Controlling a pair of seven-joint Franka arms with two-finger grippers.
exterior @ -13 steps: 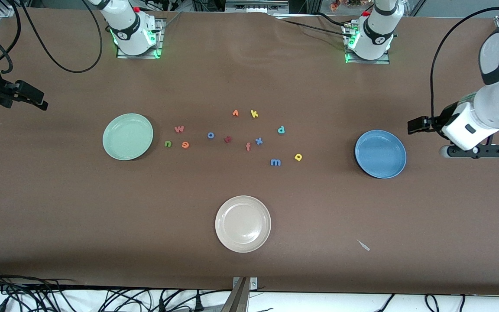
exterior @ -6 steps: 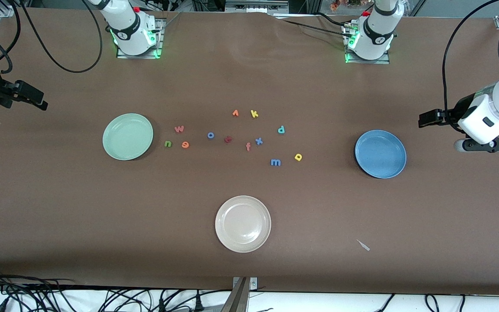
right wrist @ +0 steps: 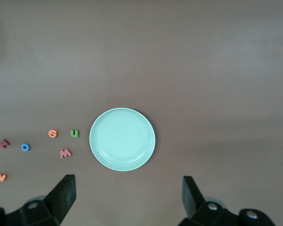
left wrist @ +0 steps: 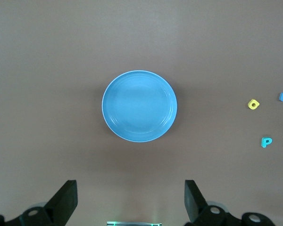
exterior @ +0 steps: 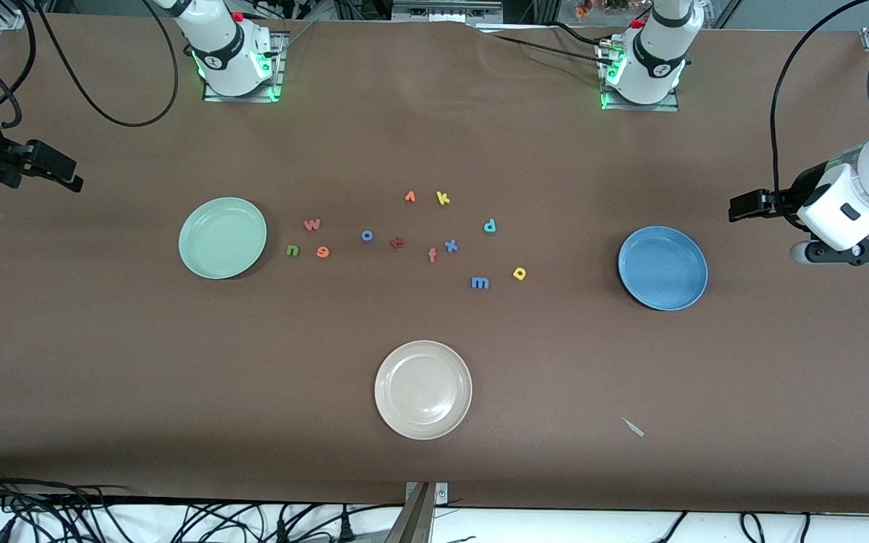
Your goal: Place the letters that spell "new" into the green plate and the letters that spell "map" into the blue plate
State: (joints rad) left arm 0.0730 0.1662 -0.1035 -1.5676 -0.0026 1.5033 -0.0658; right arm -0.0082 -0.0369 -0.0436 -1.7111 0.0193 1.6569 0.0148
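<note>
The green plate lies toward the right arm's end of the table. Beside it lie the green "n", orange "e" and pinkish "w". The blue plate sits toward the left arm's end. The blue "m", yellow "a" and teal "p" lie between the plates. My left gripper hangs open and empty above the table, beside the blue plate. My right gripper hangs open and empty high above the table near the green plate.
A beige plate lies nearest the front camera. Other letters sit mid-table: blue "o", dark red "t", "f", blue "x", orange "v", yellow "k". A small scrap lies near the front edge.
The left arm drew back from the blue plate toward its end of the table, then stopped. The right arm, letters and plates have not moved.
</note>
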